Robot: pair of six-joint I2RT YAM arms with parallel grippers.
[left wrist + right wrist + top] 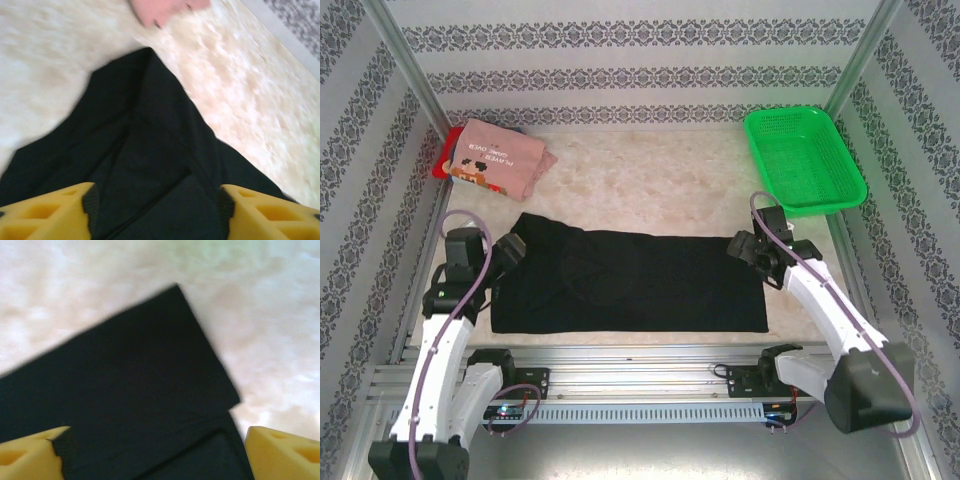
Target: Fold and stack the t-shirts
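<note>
Black, soft and matte, a plain t-shirt (pixel 630 280) lies spread as a long, nearly rectangular slab across the near half of the cream, marble-patterned tabletop (pixel 660 180). Its long side runs left to right and its near edge lies close to the metal rail (pixel 640 352). Its left end is lumpier, with overlapping folds and a rounded crease pressed into the cloth; its right end is flat, with straight edges and a square corner.

The left gripper (pixel 515 248) sits at the shirt's far left corner. From the left wrist camera its blocky yellow fingers (pixel 45 215) stand wide apart over layered black folds, with nothing pinched between them; whether the tips touch the cloth I cannot tell. The right gripper (pixel 745 248) sits at the far right corner. From the right wrist camera its yellow fingers (pixel 280 450) are likewise spread wide over a doubled, sharp-edged layer of black cloth, and grip none of it.

At the far left corner of the table a folded pink t-shirt (pixel 500 160) with white printed lettering rests as a soft, thick rectangle on top of a red cloth shirt (pixel 442 160), of which a thin edge shows at its left. Well apart, in the far right corner, a bright green plastic mesh basket (pixel 850 180) with flared walls stands at an angle to the table edges
</note>
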